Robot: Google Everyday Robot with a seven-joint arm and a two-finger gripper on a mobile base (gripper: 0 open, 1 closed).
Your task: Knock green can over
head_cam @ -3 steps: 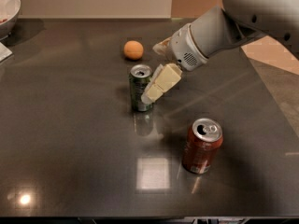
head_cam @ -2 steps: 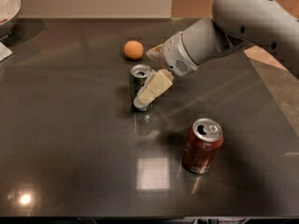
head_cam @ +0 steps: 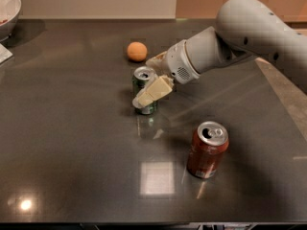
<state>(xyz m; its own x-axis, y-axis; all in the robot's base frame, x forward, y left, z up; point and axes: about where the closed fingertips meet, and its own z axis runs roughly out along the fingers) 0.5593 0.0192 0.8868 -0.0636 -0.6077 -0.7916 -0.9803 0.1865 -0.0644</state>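
Observation:
The green can (head_cam: 143,86) stands upright near the middle of the dark table (head_cam: 67,143), silver top up. My gripper (head_cam: 149,85) reaches in from the right on a white arm. One pale finger (head_cam: 152,92) lies across the can's front, and the other shows behind the can's top, so the fingers straddle it. A red-brown can (head_cam: 207,150) stands upright nearer the front, to the right.
An orange ball (head_cam: 136,51) lies behind the green can. A white bowl (head_cam: 6,8) sits at the far left corner, with a pale flat thing below it at the left edge. The table's right edge runs diagonally at the right.
My gripper has moved left and lower along the green can, its front finger now across the can's body. The can still stands upright in the same place.

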